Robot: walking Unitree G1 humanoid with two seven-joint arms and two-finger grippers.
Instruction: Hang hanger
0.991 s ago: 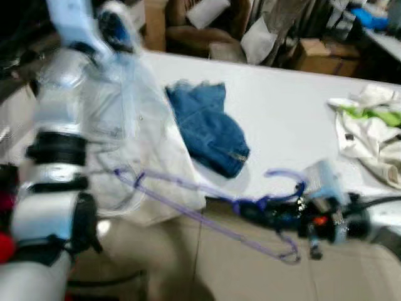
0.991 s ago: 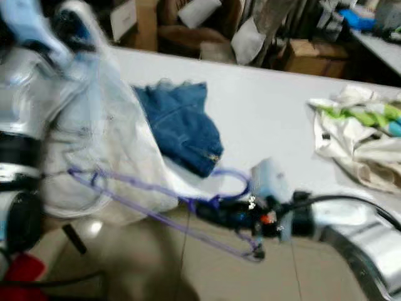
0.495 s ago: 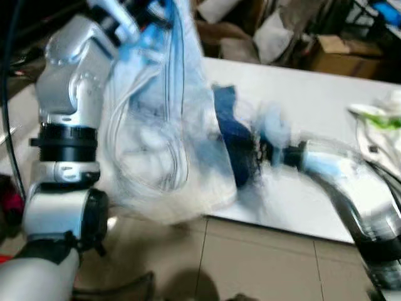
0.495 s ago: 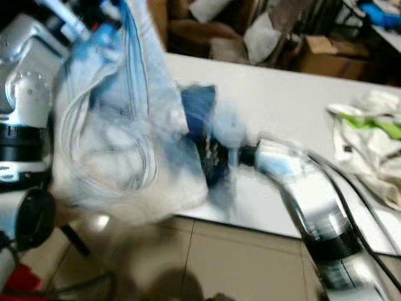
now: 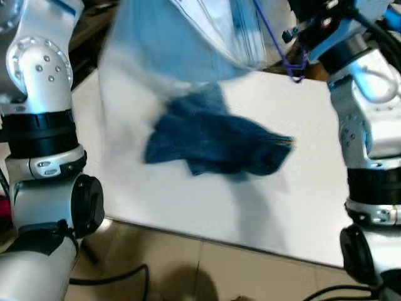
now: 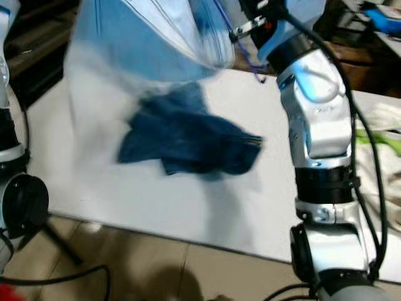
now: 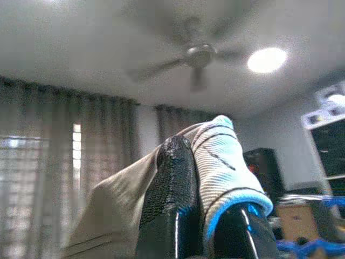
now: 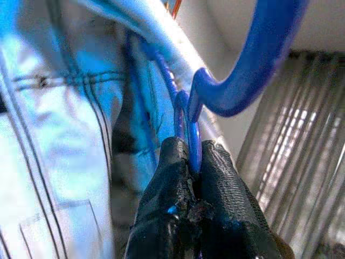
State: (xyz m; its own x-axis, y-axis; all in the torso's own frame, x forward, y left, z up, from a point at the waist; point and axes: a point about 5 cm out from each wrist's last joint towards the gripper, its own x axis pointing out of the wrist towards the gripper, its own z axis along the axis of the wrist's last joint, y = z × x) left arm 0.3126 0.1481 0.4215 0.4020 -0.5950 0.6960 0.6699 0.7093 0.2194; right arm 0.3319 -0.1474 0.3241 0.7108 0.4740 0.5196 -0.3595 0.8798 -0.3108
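A light blue shirt (image 5: 182,37) hangs blurred above the white table (image 5: 188,200), held up between my two raised arms. My left gripper (image 7: 195,162) is shut on a fold of its striped, blue-edged cloth (image 7: 223,156), with the ceiling behind it. My right gripper (image 8: 191,150) is shut on the thin wire of the purple-blue hanger (image 8: 253,59), just below its hook, with the shirt (image 8: 59,135) beside it. From the head, a piece of the hanger (image 5: 289,59) dangles under the right wrist, high at the table's far side.
A dark blue denim garment (image 5: 213,141) lies crumpled mid-table under the shirt. A heap of white and green clothes (image 6: 382,125) sits at the table's right end. A black cable (image 5: 106,276) runs over the tiled floor by the near edge.
Both arms have risen, lifting the shirt and the hanger from table height to above the table. The denim garment now lies uncovered. The camera has also shifted.
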